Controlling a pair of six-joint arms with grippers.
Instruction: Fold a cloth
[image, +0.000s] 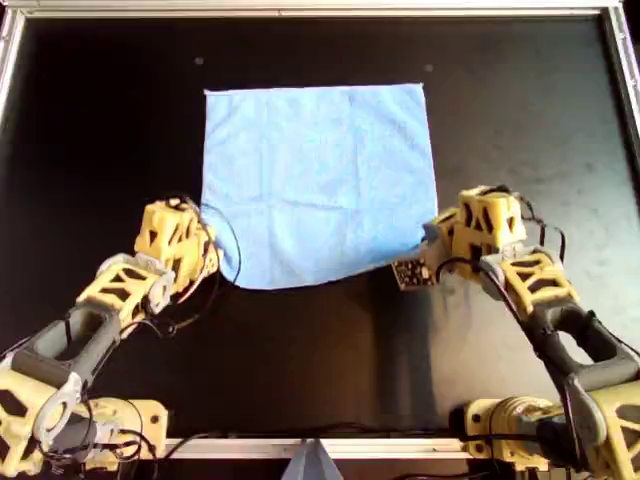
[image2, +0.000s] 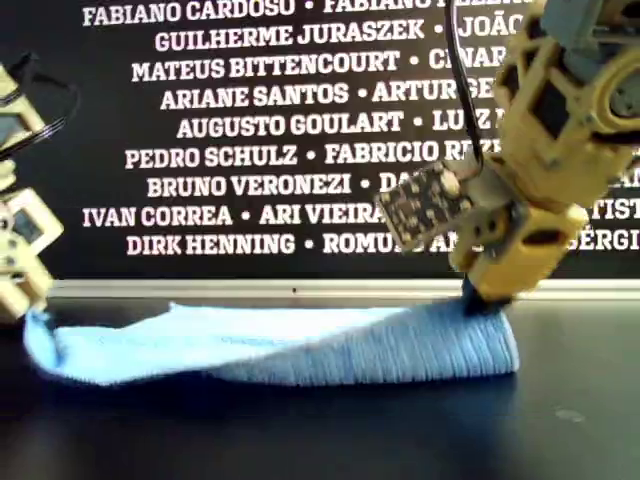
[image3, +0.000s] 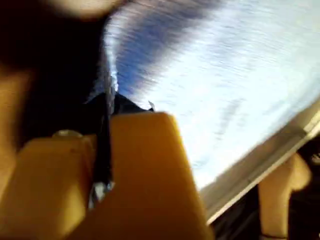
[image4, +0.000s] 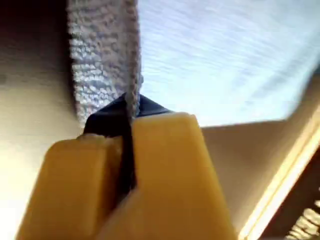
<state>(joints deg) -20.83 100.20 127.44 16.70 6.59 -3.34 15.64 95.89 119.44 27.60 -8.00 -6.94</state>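
The light blue cloth (image: 320, 180) lies spread on the black table, its near edge slanting in the overhead view. My left gripper (image: 210, 252) is shut on the cloth's near corner on the overhead view's left; in the left wrist view the jaws (image3: 107, 105) pinch the cloth (image3: 225, 75) edge. My right gripper (image: 430, 240) is shut on the near corner on the overhead view's right, and its jaws (image4: 130, 107) clamp a fold of cloth (image4: 225, 55). In the exterior view the right gripper (image2: 485, 298) holds its corner a little above the table, and the cloth (image2: 300, 345) sags toward the left gripper (image2: 28, 300).
A metal frame (image: 320, 10) borders the black table (image: 110, 130) on the far side and both sides, with a rail (image: 250, 447) along the near edge. A small circuit board (image: 412, 272) hangs on the right arm. A wall of printed names (image2: 250, 130) stands behind.
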